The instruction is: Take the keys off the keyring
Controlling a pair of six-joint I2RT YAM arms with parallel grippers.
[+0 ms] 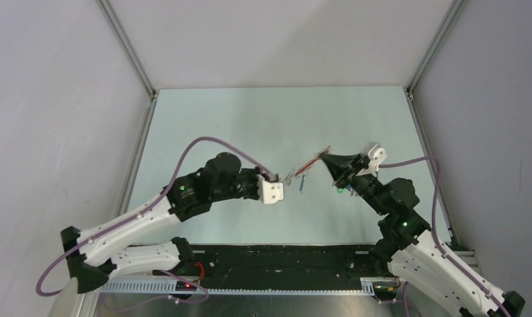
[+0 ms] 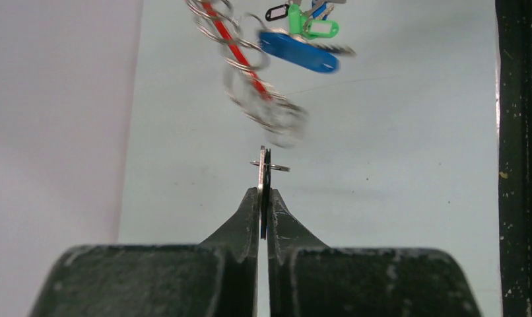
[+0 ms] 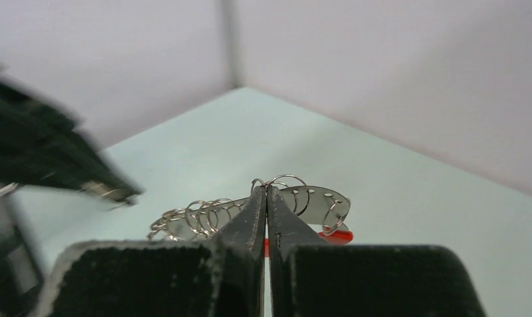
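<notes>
Starting left: got the left gripper (image 2: 264, 193) pinched tight on a thin silver key (image 2: 264, 170), edge-on with a tiny ring through it and apart from the bunch, only really readable from the left wrist cam and just a silvery speck from the top. Then, held up off the table (image 1: 250, 125) between the two arms, spotting the keyring (image 1: 312, 162): straight red bar, blurry pile of thin metal rings (image 3: 204, 214), blue tag (image 2: 296, 51) dangling, a green tag (image 2: 319, 28) close by. Over right, seeing the right gripper (image 3: 267, 195) squeezed closed on those rings, plus a holed silver plate (image 3: 313, 198) visible only from the right wrist.
</notes>
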